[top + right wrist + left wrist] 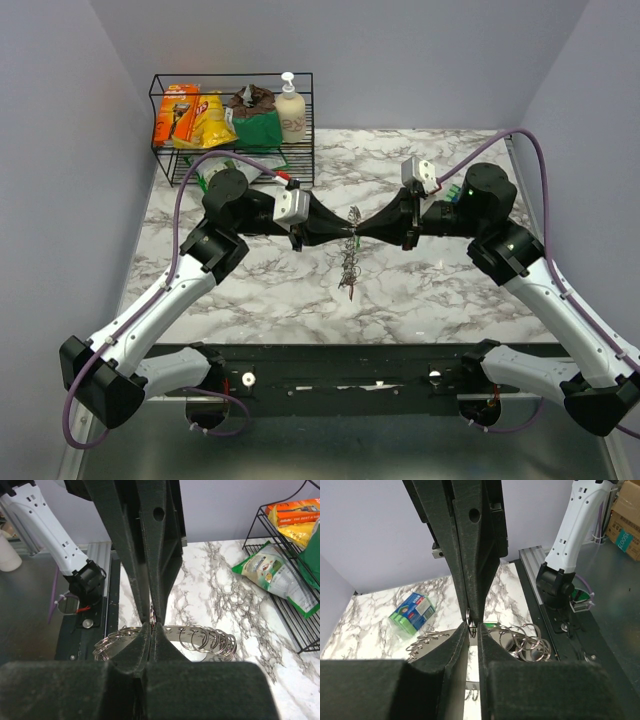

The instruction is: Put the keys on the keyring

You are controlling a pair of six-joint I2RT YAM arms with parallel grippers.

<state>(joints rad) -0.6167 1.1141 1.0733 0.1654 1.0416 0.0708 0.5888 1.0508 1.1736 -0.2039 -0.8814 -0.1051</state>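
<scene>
Marble bench [450, 290]: my right claw [151, 628] pinches the keyring [210, 639]; my left claw [472, 631], tip to tip opposite, is slightly spread.

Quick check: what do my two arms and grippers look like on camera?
Left arm and right arm: white shells, black joints, a purple cable running along each. Left gripper and right gripper: matte black wedges tapering to narrow tips, a silver camera box at each wrist.

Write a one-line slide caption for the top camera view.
The left gripper and right gripper meet tip to tip above a marble table, a crowded keyring dangling between them.
</scene>
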